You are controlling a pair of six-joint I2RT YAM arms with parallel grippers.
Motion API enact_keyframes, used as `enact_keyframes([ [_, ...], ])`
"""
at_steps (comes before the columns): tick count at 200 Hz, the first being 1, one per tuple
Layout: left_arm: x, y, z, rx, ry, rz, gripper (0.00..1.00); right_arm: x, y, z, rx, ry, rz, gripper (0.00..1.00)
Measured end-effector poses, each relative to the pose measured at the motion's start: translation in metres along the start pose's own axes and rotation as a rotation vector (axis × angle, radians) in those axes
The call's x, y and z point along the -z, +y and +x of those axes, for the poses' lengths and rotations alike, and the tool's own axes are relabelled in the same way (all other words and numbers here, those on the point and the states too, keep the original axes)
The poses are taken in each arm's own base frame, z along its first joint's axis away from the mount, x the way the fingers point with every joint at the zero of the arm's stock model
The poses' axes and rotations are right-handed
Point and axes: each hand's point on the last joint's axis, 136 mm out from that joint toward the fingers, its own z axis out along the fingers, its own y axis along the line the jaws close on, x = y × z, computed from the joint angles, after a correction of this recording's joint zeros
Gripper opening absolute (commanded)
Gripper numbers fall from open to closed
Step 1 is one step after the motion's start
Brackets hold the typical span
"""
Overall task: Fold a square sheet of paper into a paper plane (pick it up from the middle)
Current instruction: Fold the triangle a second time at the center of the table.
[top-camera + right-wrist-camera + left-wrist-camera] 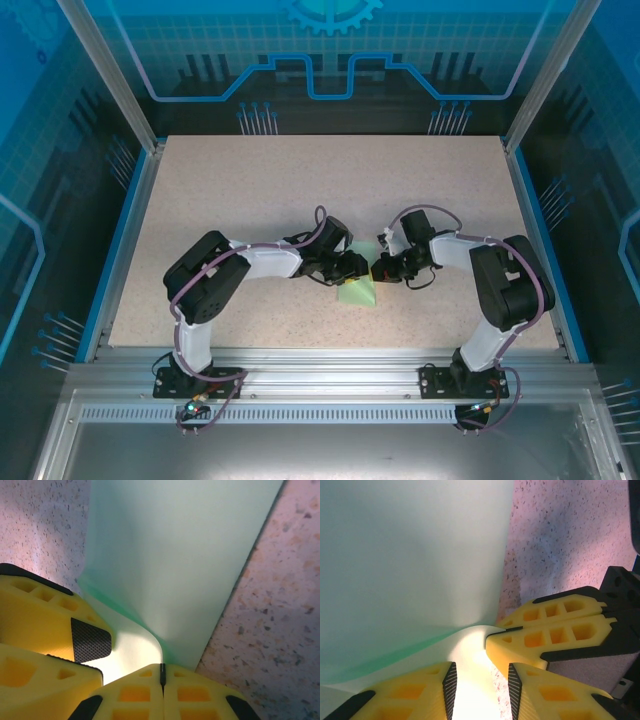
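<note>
Square sheet of paper (358,292): right fingers (130,695) pinch its raised edge, left fingers (410,692) just beside stand spread astride it.

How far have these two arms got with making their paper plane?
Early to midway, by the look of it. Done: both arms are at the square sheet of paper. In hand: the right gripper is pinched shut on its curled-up edge, and the left gripper stands open around it. Still to do: shaping it into a pointed dart; how many folds exist I cannot tell.
</note>
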Motion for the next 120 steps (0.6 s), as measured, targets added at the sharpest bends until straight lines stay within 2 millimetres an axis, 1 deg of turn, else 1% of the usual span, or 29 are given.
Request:
enact_keyframes([
  [120,-0.0002,-0.0004,0.0013,0.000,0.007,0.003,0.35,0.0001,-0.0038,0.0017,-0.008,0.005,0.021,0.07],
])
